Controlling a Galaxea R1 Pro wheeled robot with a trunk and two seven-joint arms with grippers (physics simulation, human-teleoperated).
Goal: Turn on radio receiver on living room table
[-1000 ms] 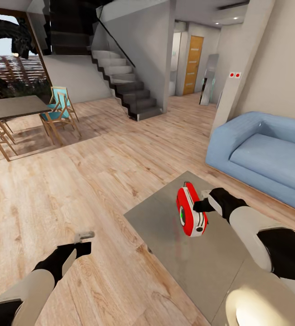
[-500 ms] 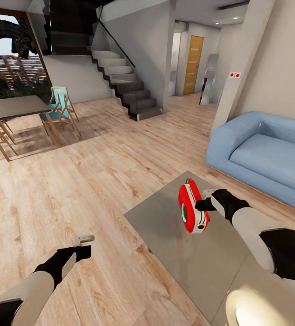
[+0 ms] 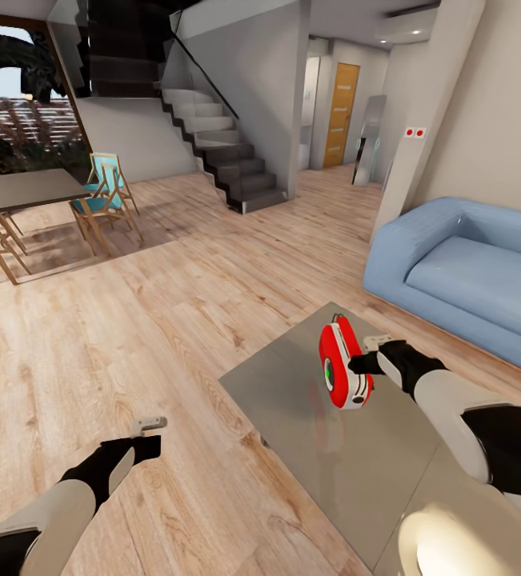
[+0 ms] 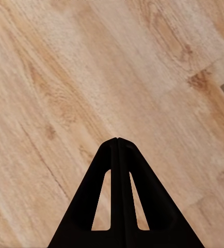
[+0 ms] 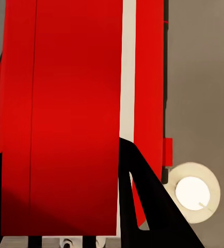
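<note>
While right gripper (image 3: pixel 366 358) clamps radio receiver (image 3: pixel 342 373), white trim (image 5: pixel 128 67) visible.

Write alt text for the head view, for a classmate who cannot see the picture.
The right gripper holds the red radio receiver above the glossy grey table. The left gripper hangs over the wood floor, jaws shut and empty. A light-blue sofa stands at right; a staircase and a dining table stand farther back.

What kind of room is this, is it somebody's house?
It looks like a home's living room: a light-blue sofa, a low glossy coffee table with a red radio at the robot's right gripper, and stairs behind.
</note>
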